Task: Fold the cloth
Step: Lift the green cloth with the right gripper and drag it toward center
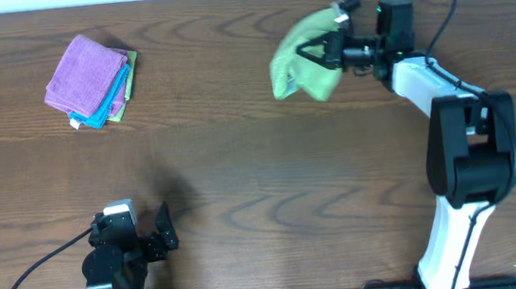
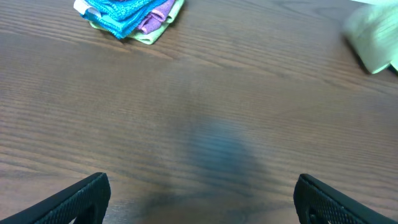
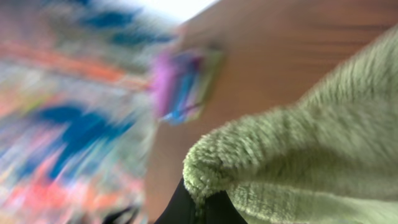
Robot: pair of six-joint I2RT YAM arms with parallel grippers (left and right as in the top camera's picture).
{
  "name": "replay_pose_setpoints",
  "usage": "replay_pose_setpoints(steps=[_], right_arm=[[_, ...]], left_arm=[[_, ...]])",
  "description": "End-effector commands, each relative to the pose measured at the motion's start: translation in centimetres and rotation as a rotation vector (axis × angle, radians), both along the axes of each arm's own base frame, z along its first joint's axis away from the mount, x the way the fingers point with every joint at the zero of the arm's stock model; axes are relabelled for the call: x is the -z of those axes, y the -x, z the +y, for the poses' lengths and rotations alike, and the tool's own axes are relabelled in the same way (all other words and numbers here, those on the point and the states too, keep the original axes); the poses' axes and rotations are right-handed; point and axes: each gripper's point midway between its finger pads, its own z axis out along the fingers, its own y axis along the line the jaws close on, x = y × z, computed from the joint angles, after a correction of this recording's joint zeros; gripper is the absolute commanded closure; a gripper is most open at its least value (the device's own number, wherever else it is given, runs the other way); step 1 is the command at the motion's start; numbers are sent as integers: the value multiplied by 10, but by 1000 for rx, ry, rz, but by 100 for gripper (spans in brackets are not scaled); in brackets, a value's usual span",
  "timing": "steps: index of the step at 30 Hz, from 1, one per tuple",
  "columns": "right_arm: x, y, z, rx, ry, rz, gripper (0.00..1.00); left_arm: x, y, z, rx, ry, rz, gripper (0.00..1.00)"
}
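The right gripper (image 1: 322,51) is clamping a bunched part of the cloth (image 1: 303,64). The cloth is hanging in a crumpled lump far to the right of the stack (image 1: 91,82) of folded cloths and about level with it. In the right wrist view the green pile is draping over a dark finger, so the hold is looking firm. How much of the cloth is resting on the table (image 1: 260,163) I cannot tell.

The left gripper (image 1: 160,232) is waiting with its jaws spread wide and nothing between them. It is well to the near side of the stack and slightly right of it.

By my reading the task is sitting at its first step. The cloth is being gathered, and no fold is showing yet. The next move is calling for the lump to be laid out flat on the bare wood, right of the stack and nearer the robot, so that an edge or corner is lying free to be pinched. The left arm is likely needed there, since one grip on a bunch is giving little control over where the corners fall.

The table is showing dark brown wood grain with a soft sheen, flat and bare apart from the stack and the cloth. A pale strip is running along the edge beyond the stack. Past that edge the right wrist view is giving only smeared patches of blue, red and white, too blurred to name.
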Motion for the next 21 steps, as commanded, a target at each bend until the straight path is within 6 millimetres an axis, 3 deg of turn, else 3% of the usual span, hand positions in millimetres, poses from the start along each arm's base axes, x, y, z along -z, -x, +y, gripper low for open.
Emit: replay_pose_setpoints(steps=[1, 7, 11, 14, 17, 18, 19, 20, 21], right_arm=[[-104, 59, 36, -255, -118, -148, 99], [-193, 101, 54, -256, -116, -388, 98], [-226, 133, 53, -293, -129, -421, 98], [-254, 171, 52, -374, -146, -495, 99], [-272, 191, 48, -395, -150, -558, 98], [-276, 193, 46, -390, -148, -578, 75], [-280, 195, 43, -383, -145, -606, 12], [-281, 194, 40, -377, -142, -622, 1], [-282, 193, 37, -373, -139, -627, 1]], left_arm=[[3, 0, 2, -13, 1, 3, 5], [3, 0, 2, -13, 1, 3, 5], [3, 0, 2, -13, 1, 3, 5], [3, 0, 2, -13, 1, 3, 5], [3, 0, 2, -13, 1, 3, 5], [3, 0, 2, -13, 1, 3, 4], [3, 0, 2, -13, 1, 3, 5], [3, 0, 2, -13, 1, 3, 5], [3, 0, 2, -13, 1, 3, 5]])
